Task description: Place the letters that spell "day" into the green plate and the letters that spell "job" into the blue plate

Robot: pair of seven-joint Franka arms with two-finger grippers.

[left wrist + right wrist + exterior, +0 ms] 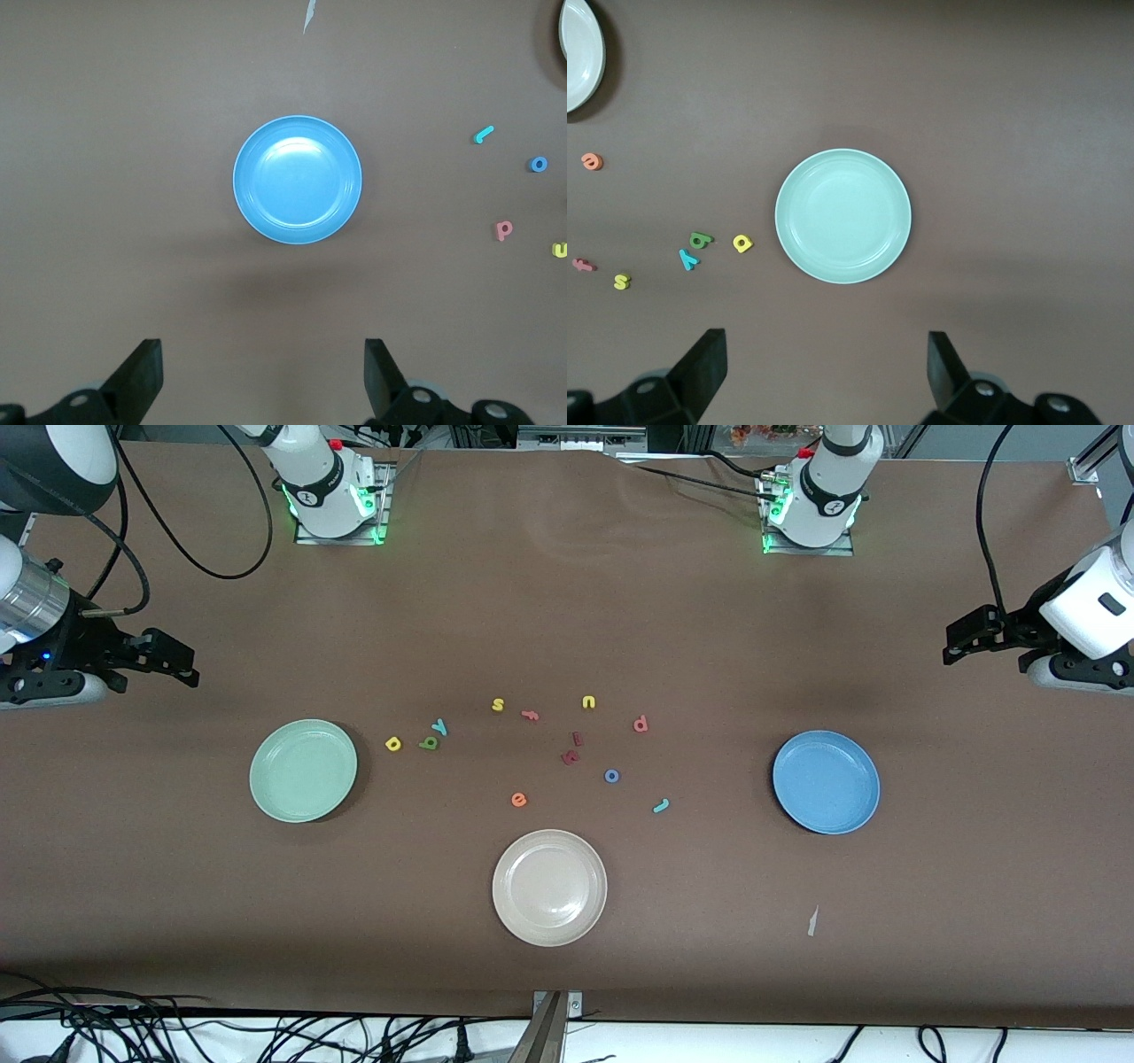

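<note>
Plates and foam letters lie spread on the brown table (567,602) before you, both arms waiting at its ends. Nearest the front camera sits the beige plate (549,887), bare. Just above it in your front view lie the orange e (519,800) and the teal j (660,806), then the blue o (611,776), all loose on the tabletop.

At about the same depth, the green plate (303,771) rests toward the right arm's end and the blue plate (826,782) toward the left arm's end; neither holds a letter.

A little farther from the camera you see the yellow a (393,743) just beside the green plate, the olive-green b (429,742) next to it, and the teal y (438,728) touching or nearly touching the b. Two dark red letters (572,749) lie close together near the middle, and the pink-red d (640,724) lies toward the blue plate's side. Farthest of the letters are the yellow s (498,705), a pink f (530,715) and the yellow u (588,702).

Your right gripper (164,660) hangs with its fingers spread wide and holding nothing, over the table past the green plate; its wrist view looks straight down on that plate. Your left gripper (970,638) hangs likewise, fingers apart and unloaded, near the blue plate's end of the table.
</note>
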